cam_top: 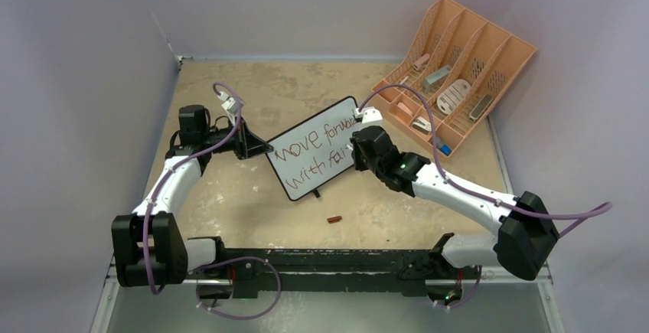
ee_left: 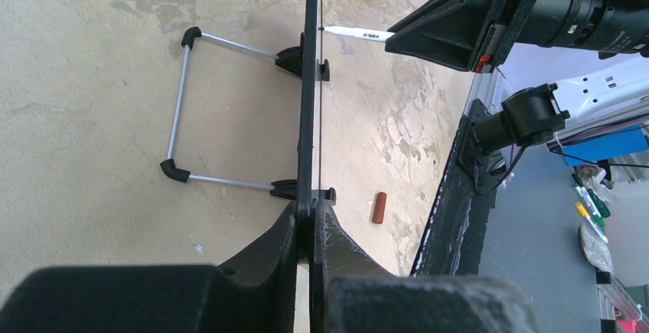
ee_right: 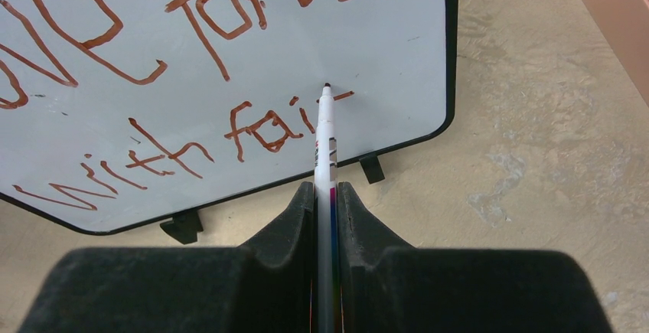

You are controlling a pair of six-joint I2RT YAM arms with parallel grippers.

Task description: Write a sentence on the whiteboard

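The whiteboard stands upright mid-table on small black feet, with red-brown writing reading "move forward" and "with fai". My left gripper is shut on the board's left edge; the left wrist view shows the board edge-on between the fingers. My right gripper is shut on a white marker. The marker tip touches the board face just right of "fai", beside a short fresh stroke. The marker also shows in the left wrist view.
A peach slotted desk organizer with small items stands at the back right. A red-brown marker cap lies on the table in front of the board, also in the left wrist view. The board's wire stand juts out behind it.
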